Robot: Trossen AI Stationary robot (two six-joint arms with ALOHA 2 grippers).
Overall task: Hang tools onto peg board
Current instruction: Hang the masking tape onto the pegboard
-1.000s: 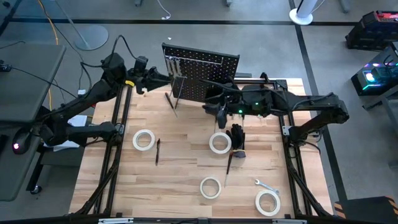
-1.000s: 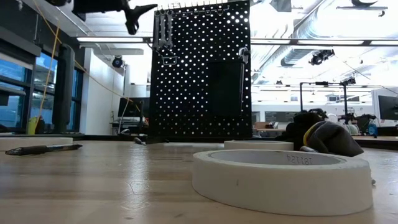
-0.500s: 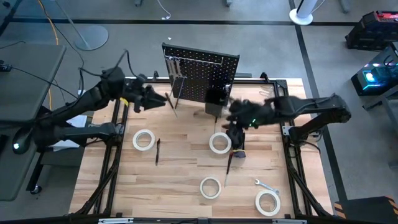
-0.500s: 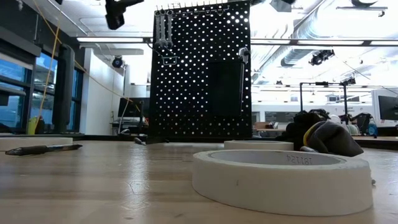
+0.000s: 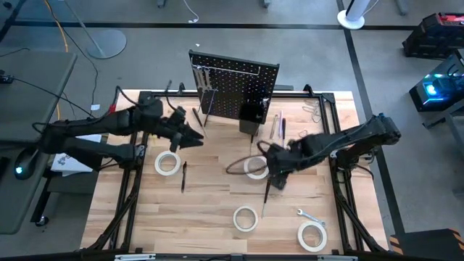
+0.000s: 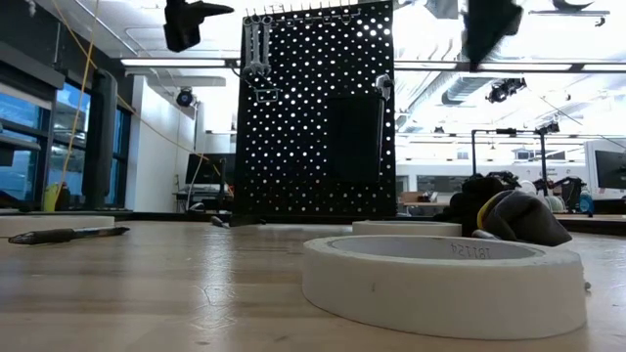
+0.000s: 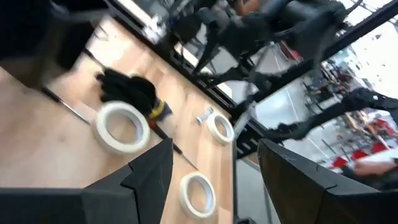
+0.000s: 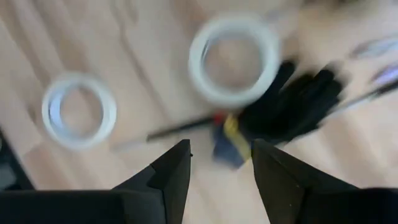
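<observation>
The peg board [image 5: 233,81] stands upright at the table's far side, with wrenches [image 6: 256,45] hanging at its top left. Tape rolls [image 5: 167,164] [image 5: 255,167] [image 5: 245,218] [image 5: 312,235], screwdrivers [image 5: 183,176] [image 5: 266,193], a wrench [image 5: 312,217] and a black glove bundle [image 8: 292,112] lie flat on the table. My left gripper [image 5: 196,138] is open in the air, left of the board's front. My right gripper [image 5: 276,171] is open, pointing down above the glove bundle [image 6: 509,215] and a roll [image 8: 235,59].
A small black bin [image 5: 250,114] hangs on the board's lower right, and metal rods [image 5: 275,127] lie beside it. The table's black frame rails [image 5: 134,181] [image 5: 341,196] run along both sides. Bare wood [image 5: 210,196] lies between the rolls.
My left gripper has swung away from the peg board's left edge toward the table's near edge and middle. My right gripper has come down from in front of the board toward the near edge and tipped to point down over the glove bundle. No tool has moved.
</observation>
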